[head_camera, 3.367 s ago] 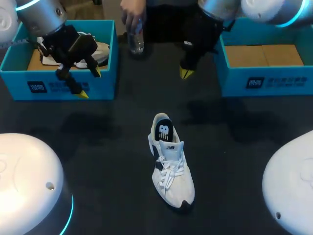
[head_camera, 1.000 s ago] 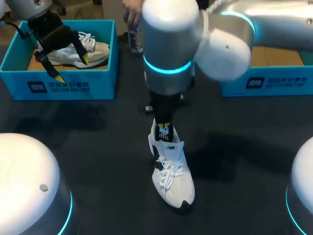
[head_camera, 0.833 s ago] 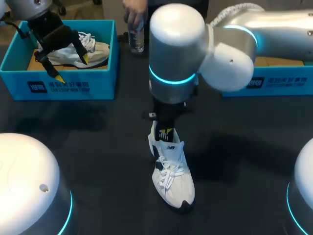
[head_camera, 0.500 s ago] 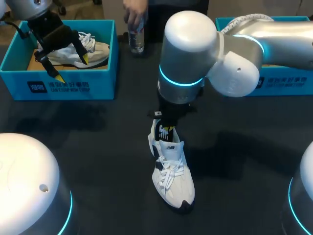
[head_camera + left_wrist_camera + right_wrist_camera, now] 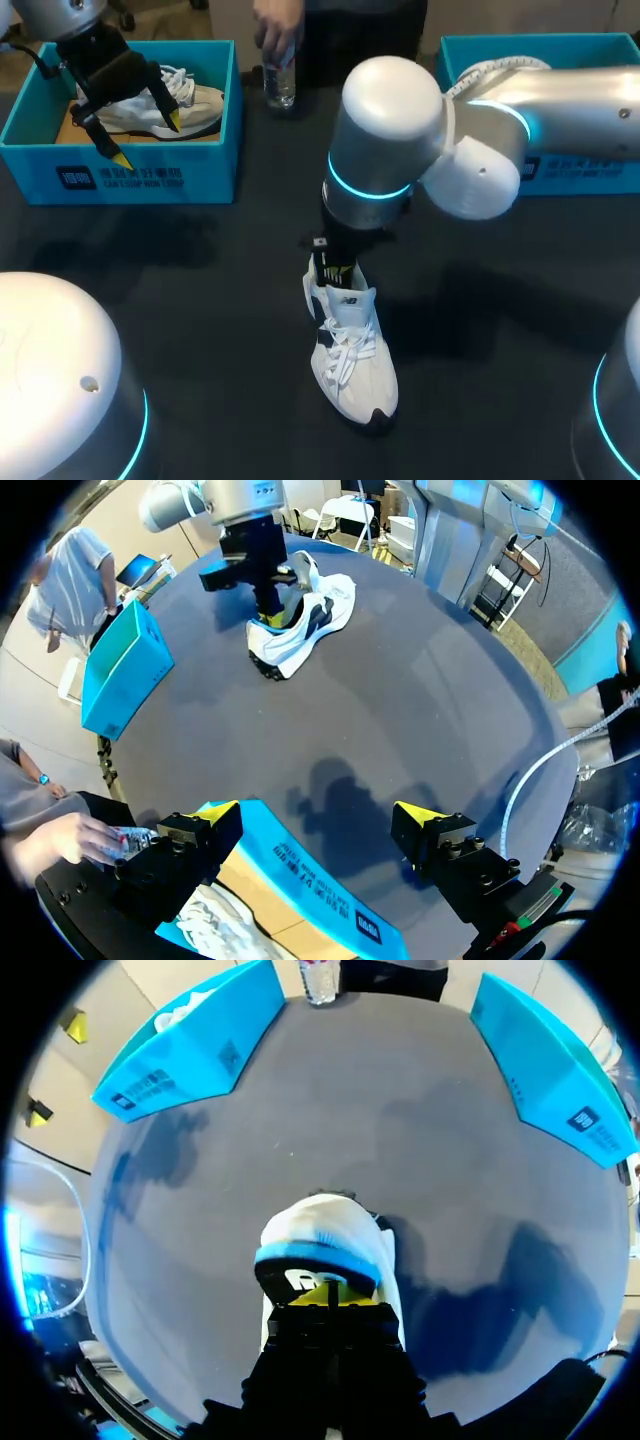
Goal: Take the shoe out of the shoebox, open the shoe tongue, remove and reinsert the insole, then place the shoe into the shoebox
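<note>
Half sinking the right gripper (image 5: 338,268) into the heel opening of the shoe (image 5: 350,350), pressing the yellow tips together and, by the look of the right wrist view, reaching the heel end of the black insole (image 5: 300,1280). Gripping no edge of it, though, with nothing held between the tips.

Leaving the shoe standing upright on its sole in the middle of the dark table (image 5: 200,300), toe toward the robot, laces tied and tongue barely spread, well apart from both blue boxes. Bracing it with nothing.

Hanging the left gripper (image 5: 145,135), fingers spread wide and empty, far off over the left shoebox (image 5: 150,180), above a second shoe (image 5: 170,105) lying inside. Sitting out of reach too: the right shoebox (image 5: 480,50), beyond the reaching arm.

Risking, on any upward pull, coming up empty instead of freeing the insole. Risking equally a slip off that thin edge, dropping the insole back into the heel. Also chancing a sideways tip of the shoe if pulling at an angle, with no second grip holding the sole down.
</note>
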